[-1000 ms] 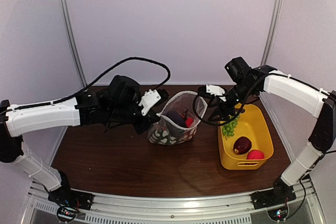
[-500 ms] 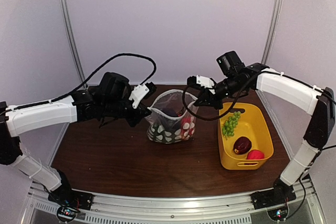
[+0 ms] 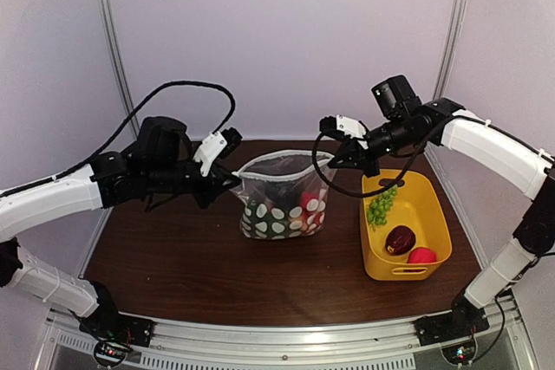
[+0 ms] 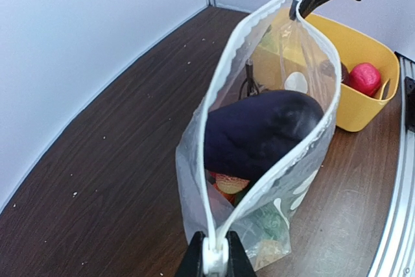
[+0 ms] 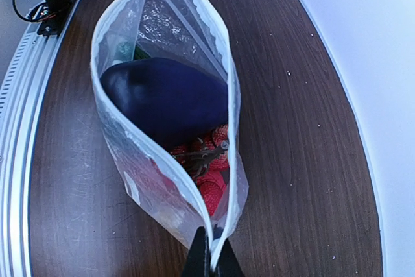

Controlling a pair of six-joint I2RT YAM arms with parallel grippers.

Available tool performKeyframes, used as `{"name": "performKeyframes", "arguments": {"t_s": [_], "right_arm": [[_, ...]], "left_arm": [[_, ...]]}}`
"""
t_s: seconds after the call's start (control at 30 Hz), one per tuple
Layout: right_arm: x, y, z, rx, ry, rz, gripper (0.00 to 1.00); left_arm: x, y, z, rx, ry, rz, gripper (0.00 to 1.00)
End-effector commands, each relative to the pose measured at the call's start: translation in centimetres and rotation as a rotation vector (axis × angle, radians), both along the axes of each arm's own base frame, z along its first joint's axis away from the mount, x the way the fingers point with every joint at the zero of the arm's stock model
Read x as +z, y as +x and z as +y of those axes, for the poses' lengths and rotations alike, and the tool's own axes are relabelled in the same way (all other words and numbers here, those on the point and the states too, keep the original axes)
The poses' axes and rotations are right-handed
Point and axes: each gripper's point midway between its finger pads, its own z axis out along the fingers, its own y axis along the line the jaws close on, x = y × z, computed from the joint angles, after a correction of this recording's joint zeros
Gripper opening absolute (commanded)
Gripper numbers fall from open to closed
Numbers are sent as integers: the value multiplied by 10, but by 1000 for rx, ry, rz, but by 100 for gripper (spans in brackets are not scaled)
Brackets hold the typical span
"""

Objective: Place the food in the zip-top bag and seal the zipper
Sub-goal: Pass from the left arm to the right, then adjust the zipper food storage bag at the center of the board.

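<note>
The left pincer (image 4: 213,261) is pressed together on one end of the zipper (image 4: 224,69), with the white strip clamped between its two fingertips. The right pincer (image 5: 211,261) is likewise pressed together, pinching the opposite end of the same strip. The two arms reach in from opposite sides and hold the mouth taut between them.

The zip-top bag (image 3: 282,210) stands upright near the middle of the counter (image 3: 173,249), between the two pincers. Its base appears to rest on the wood. The mouth is not sealed: the two sides of the strip bow apart into a narrow lens-shaped opening and meet only at the pinched ends.

Contents of the bag:
- A dark purple eggplant (image 5: 162,95) lies across the upper part of the interior, just below the opening.
- The red pieces (image 5: 211,189) sit beneath the eggplant, towards the bottom.
- A green piece (image 5: 126,50) shows through the clear wall; its shape cannot be made out.

The yellow tub (image 3: 429,214) stands on the counter just beside the bag, on the right arm's side and apart from it. It holds three items:
- Green grapes (image 3: 380,207) at the end towards the back.
- A dark red piece (image 3: 400,239) near the middle.
- A red round piece (image 3: 421,256) touching the dark one, at the near end.
</note>
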Motion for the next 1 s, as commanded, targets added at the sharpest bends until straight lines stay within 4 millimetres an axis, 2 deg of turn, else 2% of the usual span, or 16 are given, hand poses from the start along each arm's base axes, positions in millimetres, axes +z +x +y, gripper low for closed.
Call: {"name": "performKeyframes", "arguments": {"t_s": [0.0, 0.1, 0.2, 0.27, 0.43, 0.57, 0.7, 0.87, 0.97], "right_arm": [[-1, -34, -10, 95, -21, 57, 0], [-23, -47, -11, 129, -50, 156, 0], [-32, -51, -11, 136, -53, 194, 0], [-31, -52, -11, 138, -49, 196, 0], [-27, -54, -12, 137, -44, 190, 0], [-25, -53, -12, 130, -42, 188, 0], [-27, -53, -13, 123, -47, 190, 0], [-26, -53, -13, 113, -46, 192, 0], [-24, -52, -14, 109, -42, 186, 0]], "left_arm": [[9, -20, -6, -139, -65, -71, 8], [0, -28, -13, -199, -105, -69, 29], [-12, -28, -18, -203, -136, -55, 41], [-21, -28, -20, -198, -144, -32, 45], [-36, -40, -23, -238, -188, 23, 47], [-32, -53, -24, -264, -296, 65, 47], [-35, -60, -20, -266, -316, 80, 47], [-26, -71, -15, -254, -358, 57, 46], [-37, -66, -11, -210, -337, 53, 46]]}}
